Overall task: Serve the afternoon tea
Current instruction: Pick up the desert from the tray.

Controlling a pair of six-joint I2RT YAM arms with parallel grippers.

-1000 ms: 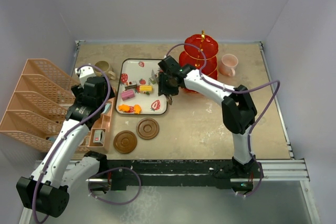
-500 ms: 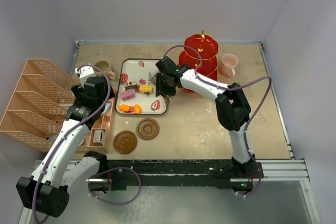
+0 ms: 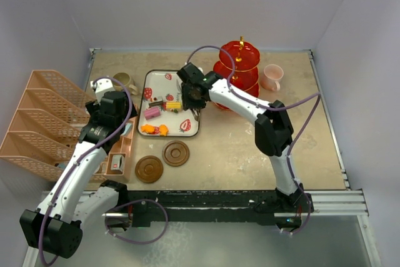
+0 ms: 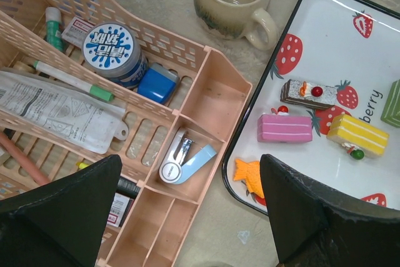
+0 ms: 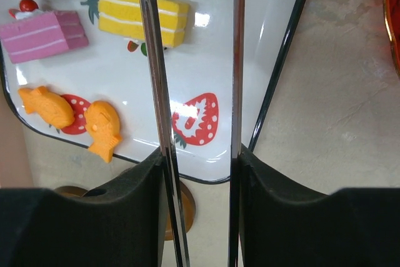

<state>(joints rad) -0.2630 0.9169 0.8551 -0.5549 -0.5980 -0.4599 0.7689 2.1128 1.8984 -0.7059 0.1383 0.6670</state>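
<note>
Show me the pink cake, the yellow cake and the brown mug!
pink cake point(image 4: 285, 127), left wrist view, its pink side.
yellow cake point(image 4: 357, 134), left wrist view, its striped side.
brown mug point(image 4: 215, 18), left wrist view, its outer wall.

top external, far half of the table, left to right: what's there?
Peach desk organiser → olive-brown mug → strawberry tray → red three-tier stand → pink mug.

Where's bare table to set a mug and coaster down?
Widest bare patch: front right of the table, bordered by the right arm, the pink mug and the table's right edge. A smaller one lies between the two coasters and the right arm. Crowded on the left: pink organizer, olive mug and strawberry tray sit close together.
</note>
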